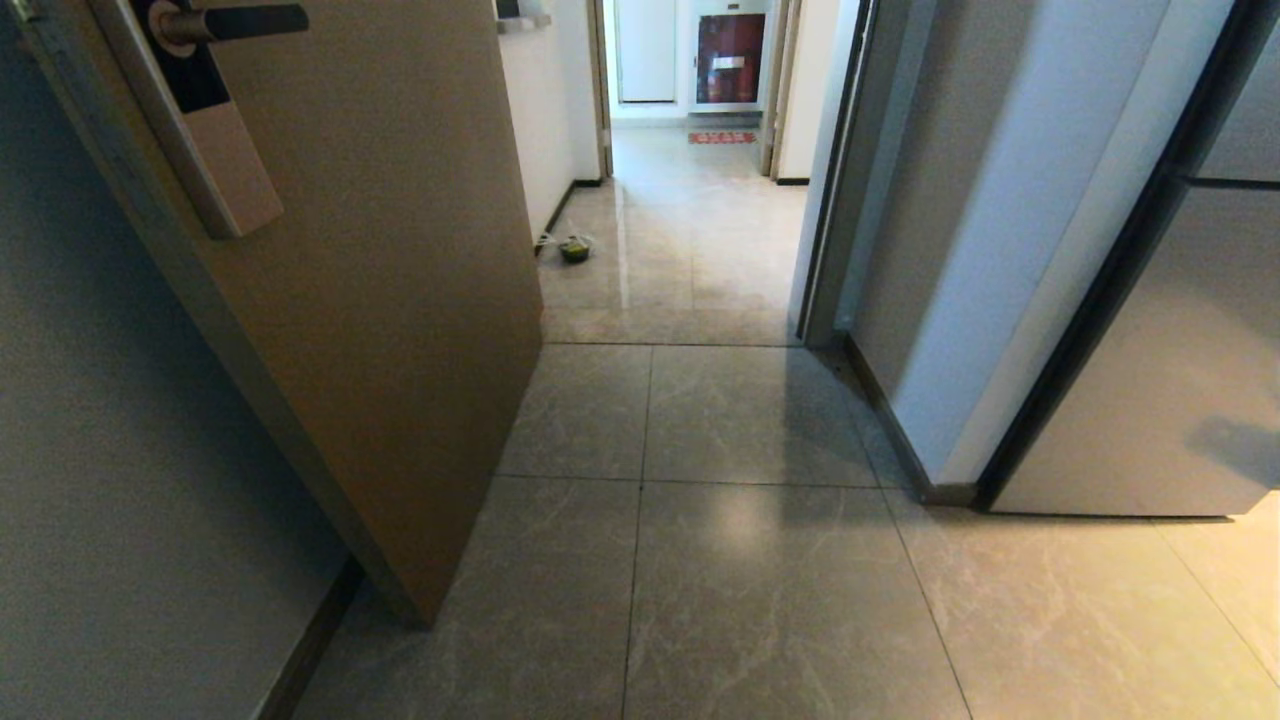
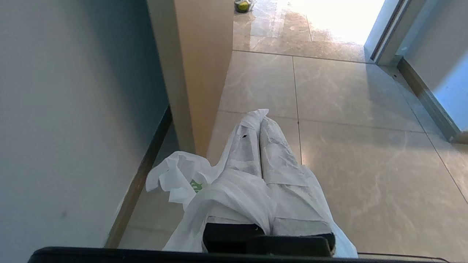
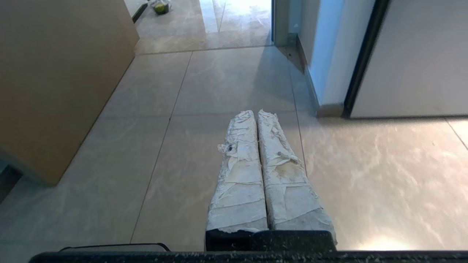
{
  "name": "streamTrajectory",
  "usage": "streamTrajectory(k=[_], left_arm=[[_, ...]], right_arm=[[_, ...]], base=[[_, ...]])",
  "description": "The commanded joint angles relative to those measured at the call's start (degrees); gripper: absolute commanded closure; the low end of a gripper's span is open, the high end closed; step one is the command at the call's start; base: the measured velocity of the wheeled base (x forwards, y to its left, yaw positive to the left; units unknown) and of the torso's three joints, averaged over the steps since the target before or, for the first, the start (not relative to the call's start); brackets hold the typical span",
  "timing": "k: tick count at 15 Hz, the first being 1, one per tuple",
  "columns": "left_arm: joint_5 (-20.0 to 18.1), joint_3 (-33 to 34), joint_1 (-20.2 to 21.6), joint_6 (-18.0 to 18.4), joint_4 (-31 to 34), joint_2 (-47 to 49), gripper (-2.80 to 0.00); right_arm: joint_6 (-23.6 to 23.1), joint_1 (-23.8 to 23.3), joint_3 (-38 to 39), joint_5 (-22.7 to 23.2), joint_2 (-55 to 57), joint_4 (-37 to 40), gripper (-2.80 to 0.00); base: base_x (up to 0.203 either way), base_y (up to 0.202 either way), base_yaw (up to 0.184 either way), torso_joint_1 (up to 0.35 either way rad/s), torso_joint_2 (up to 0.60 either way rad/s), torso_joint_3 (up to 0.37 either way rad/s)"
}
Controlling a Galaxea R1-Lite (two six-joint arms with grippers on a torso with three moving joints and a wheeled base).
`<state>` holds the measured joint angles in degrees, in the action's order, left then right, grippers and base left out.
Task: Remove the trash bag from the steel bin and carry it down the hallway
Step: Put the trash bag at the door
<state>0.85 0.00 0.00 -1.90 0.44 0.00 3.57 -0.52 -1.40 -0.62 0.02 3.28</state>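
- Left gripper [image 2: 260, 118], beside the open door [image 2: 197, 73]: fingers pressed together on the bag [image 2: 226, 193], which drapes over them.
- Right gripper [image 3: 256, 116], right of the door: fingers together, holding nothing.
- Hallway [image 1: 690, 230] beyond the door.

An open brown door [image 1: 380, 300] blocks the frame's left; bare tiled floor [image 1: 720, 560] runs up the centre past the right wall corner [image 1: 930, 400].

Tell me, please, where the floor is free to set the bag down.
Bare tiles lie between the open brown door and the grey wall corner. Farther down the hallway, a small green thing sits by its left wall.
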Motion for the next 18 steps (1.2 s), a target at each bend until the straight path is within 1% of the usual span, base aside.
streamTrajectory(k=[1, 18], left_arm=[[0.0, 0.0, 0.0, 0.0, 0.0, 0.1, 0.0], [0.0, 0.0, 0.0, 0.0, 0.0, 0.1, 0.0]], right_arm=[[0.0, 0.0, 0.0, 0.0, -0.1, 0.1, 0.0], [0.0, 0.0, 0.0, 0.0, -0.1, 0.1, 0.0]], base=[[0.193, 0.0, 0.002, -0.002, 0.0, 0.002], [0.192, 0.0, 0.001, 0.002, 0.0, 0.003]])
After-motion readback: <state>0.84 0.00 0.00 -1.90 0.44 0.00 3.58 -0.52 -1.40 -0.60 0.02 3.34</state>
